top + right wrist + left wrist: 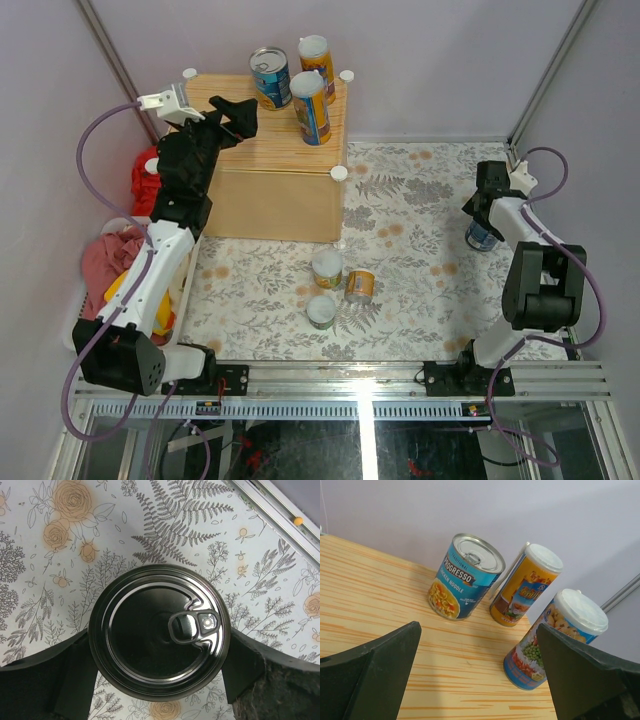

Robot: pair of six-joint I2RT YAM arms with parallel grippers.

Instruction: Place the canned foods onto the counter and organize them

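A tin [159,630] stands upright on floral cloth [60,540], its pull-tab lid facing up. The right gripper [159,680] straddles the tin, fingers [45,685] spread wide at either side. A metal rail [270,505] runs past the tin's upper right.

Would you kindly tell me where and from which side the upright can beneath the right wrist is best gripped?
Grip the can by its curved side wall below the rim, coming straight down from above. It stands upright, pull-tab lid up, and the fingers of the right gripper flank it on opposite sides.
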